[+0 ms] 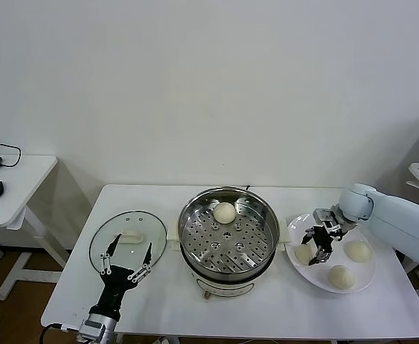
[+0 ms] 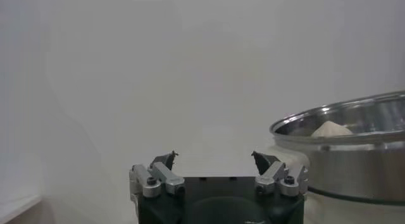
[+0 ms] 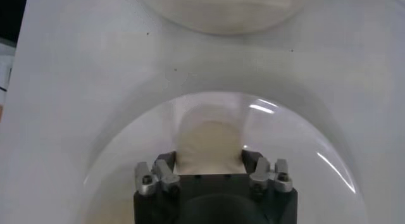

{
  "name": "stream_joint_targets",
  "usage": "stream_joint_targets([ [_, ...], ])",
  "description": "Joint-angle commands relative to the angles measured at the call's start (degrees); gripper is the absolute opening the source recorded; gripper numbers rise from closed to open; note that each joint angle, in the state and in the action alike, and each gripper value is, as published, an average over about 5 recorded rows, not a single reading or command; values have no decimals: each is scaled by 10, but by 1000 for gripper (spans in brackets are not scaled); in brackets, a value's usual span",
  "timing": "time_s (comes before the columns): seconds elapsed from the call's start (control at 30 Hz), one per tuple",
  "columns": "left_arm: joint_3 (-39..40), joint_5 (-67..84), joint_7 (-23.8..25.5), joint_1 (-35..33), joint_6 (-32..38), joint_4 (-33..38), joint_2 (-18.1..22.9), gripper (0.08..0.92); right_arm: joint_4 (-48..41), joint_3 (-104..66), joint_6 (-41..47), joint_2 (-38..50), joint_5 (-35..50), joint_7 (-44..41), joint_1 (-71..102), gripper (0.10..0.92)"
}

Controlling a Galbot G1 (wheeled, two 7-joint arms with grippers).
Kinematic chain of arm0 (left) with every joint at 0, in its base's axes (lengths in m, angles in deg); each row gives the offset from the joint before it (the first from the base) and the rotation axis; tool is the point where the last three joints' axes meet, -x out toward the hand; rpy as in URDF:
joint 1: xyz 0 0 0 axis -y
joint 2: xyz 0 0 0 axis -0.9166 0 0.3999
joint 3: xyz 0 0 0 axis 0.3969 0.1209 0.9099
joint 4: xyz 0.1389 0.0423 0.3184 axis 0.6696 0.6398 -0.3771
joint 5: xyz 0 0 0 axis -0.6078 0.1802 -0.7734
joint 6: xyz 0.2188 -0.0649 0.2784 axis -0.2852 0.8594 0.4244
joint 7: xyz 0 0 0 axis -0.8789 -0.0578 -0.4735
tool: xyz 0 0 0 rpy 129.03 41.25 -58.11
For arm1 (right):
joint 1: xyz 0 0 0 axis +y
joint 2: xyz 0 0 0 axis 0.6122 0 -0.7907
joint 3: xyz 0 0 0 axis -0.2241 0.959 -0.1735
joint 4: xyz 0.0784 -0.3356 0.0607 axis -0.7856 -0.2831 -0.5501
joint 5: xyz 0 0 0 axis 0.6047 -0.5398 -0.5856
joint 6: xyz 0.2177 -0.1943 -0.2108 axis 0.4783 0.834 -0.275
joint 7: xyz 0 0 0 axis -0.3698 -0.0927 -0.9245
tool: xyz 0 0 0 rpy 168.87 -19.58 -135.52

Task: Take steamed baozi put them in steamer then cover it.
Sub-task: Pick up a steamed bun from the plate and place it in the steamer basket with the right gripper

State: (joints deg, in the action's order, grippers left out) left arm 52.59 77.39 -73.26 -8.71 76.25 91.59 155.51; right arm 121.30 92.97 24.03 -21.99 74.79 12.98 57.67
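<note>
Steamer (image 1: 229, 236) — the broad shiny pot on its cream base — sits mid-table with one baozi (image 1: 224, 211) already on the perforated tray, toward the far rim. Left of it the cover (image 1: 128, 240) lies flat on the table, with the left gripper (image 1: 127, 262) hovering over its near edge, jaws spread wide and empty. On the right, the white plate (image 1: 300, 228) holds three more buns; the right gripper (image 1: 320, 244) is down on the nearest-left bun (image 3: 205, 143), its fingers flanking the soft dough on both sides. Risk — a hard squeeze could dent or tear the bun, or a shallow pinch could let it slip during the lift. Buns look smooth, off-white, rounded.
</note>
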Motion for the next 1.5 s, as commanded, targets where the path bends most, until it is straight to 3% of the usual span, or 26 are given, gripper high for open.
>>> stream_joint_targets([
  [0.03,1,1,0,1,-1,3,-3,823,19,15,-11,12,-4,-57,-89,667],
  [0.33,8,1,-1,2,0,9,-7,823,75,157,-10,-41,82,-165,-370,645],
  [0.57,15,1,-1,2,1,13,-8,823,136,212,41,-154,193,-144,-468,644],
  [0.73,18,1,-2,5,3,12,-9,823,145,226,79,-239,258,-91,-445,638],
  [0.97,18,1,-3,8,5,9,-9,823,115,236,106,-332,270,-30,-370,625],
  [1.5,11,5,-4,11,5,4,-10,823,85,252,134,-399,263,28,-294,598],
])
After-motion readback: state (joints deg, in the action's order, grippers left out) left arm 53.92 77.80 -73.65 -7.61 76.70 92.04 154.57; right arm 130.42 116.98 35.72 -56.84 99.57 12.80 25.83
